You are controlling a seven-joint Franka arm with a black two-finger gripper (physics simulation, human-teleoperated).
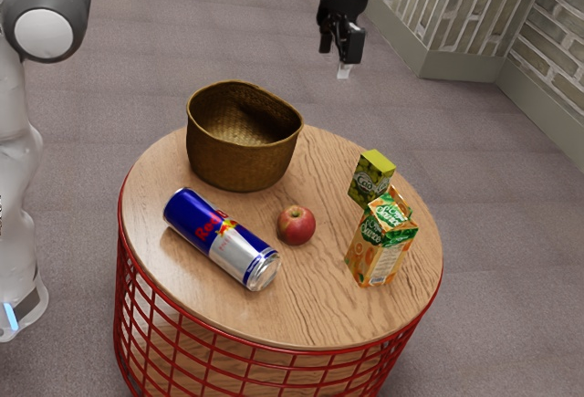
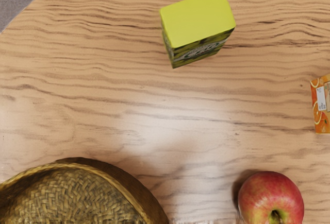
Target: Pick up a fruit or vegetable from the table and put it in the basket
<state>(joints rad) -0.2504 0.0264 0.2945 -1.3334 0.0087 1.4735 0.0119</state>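
- Nearest me: blue-and-silver metal can (image 1: 222, 237) lying toward the round wooden table's (image 1: 301, 310) near edge; orange-and-green juice carton (image 1: 380, 242) by the edge on the exterior view's right.
- Shiny red apple (image 1: 297, 225) sits alone around the middle, well in from the edges. That's our fruit.
- Small lime-green box (image 1: 372, 178) behind the carton; deep brown woven basket (image 1: 242, 155) toward the far edge.
- Black two-finger claw (image 1: 336, 57) up high, fingers apart, holding and touching nothing. Reaching stage imo; next: line up over the apple, drop, squeeze.
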